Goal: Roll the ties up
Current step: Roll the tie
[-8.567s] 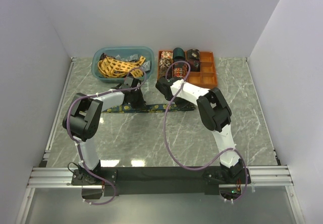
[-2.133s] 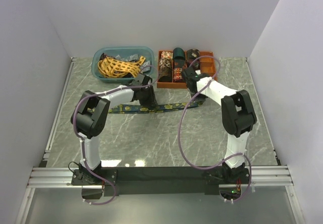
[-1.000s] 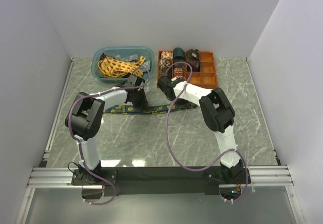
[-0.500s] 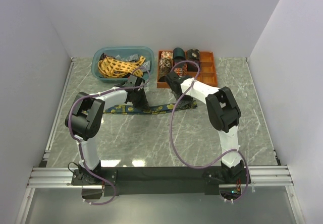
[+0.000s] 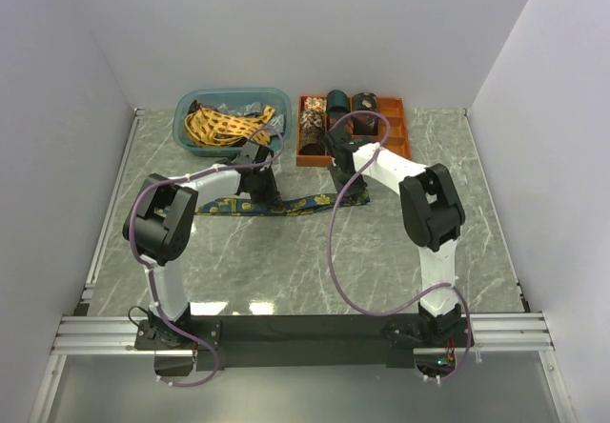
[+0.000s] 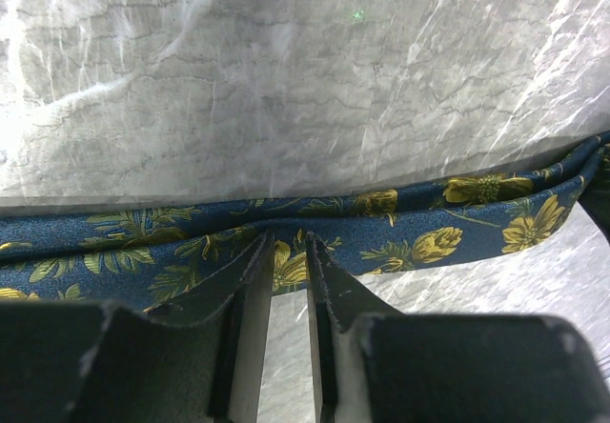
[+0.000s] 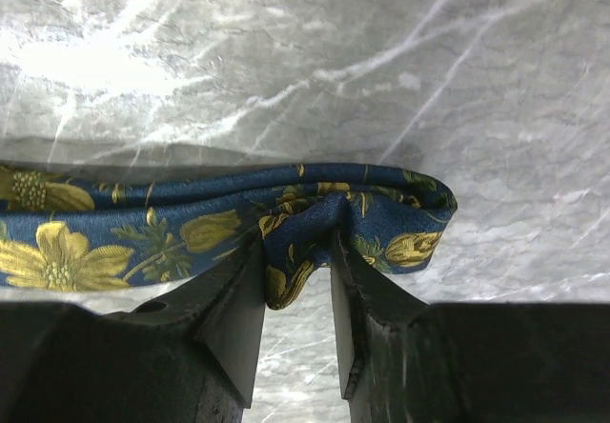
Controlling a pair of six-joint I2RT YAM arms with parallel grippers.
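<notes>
- A grey-green marble table [image 5: 257,261] is enclosed by plain white walls [image 5: 315,23].
- The navy floral tie [image 5: 303,204], laid flat, lies under the left gripper's parted fingers and has a fold between the right gripper's fingers.

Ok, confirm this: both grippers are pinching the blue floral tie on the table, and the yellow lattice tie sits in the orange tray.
No. The yellow lattice tie sits in the teal bin, not the orange tray, as the top external view shows. The rest is wrong too: the left gripper does not pinch the blue floral tie on the table.
</notes>
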